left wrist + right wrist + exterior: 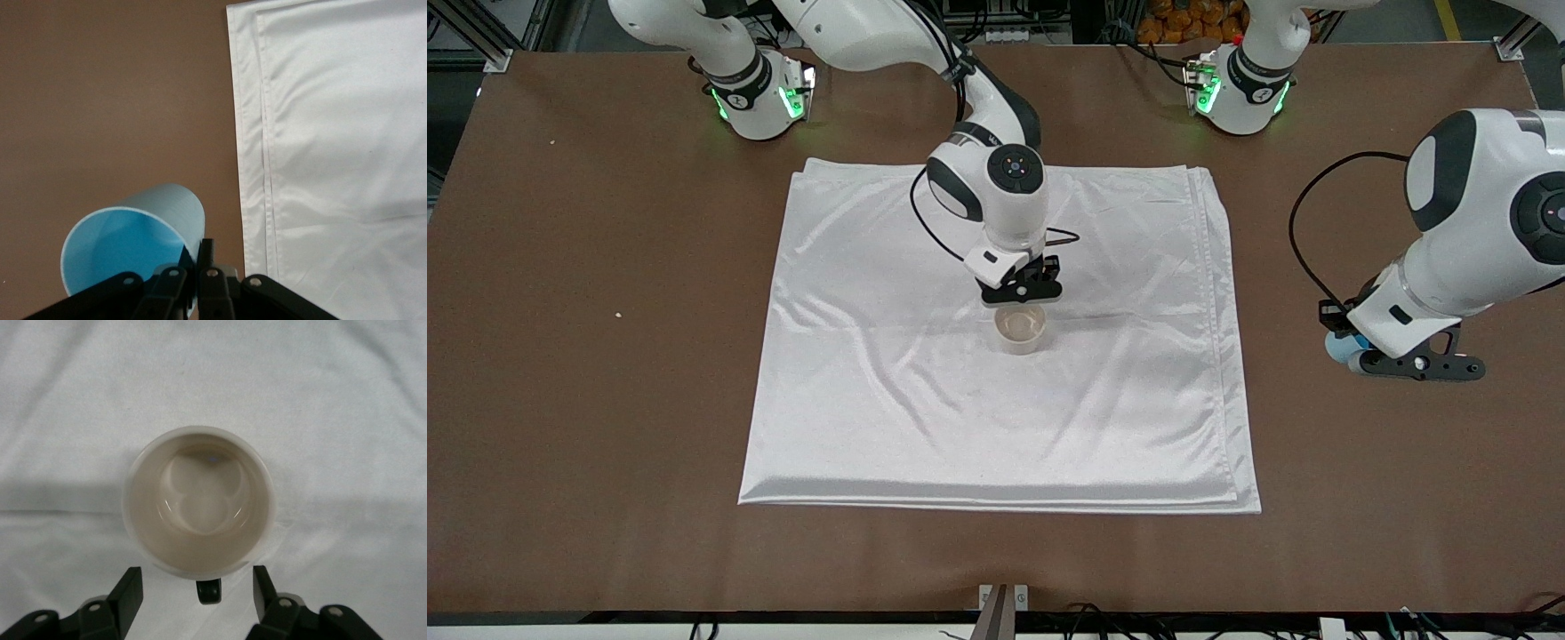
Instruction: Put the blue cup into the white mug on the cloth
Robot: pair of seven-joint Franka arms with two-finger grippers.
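A brown table [587, 373] carries the white cloth [871, 427], spread flat near its middle.

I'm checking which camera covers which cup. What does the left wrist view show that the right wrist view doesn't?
Only the left wrist view shows the blue cup, pinched at its rim by the shut left gripper over the bare table. Only the right wrist view shows the white mug, upright and empty, with the right gripper open at its handle. Both show the cloth.
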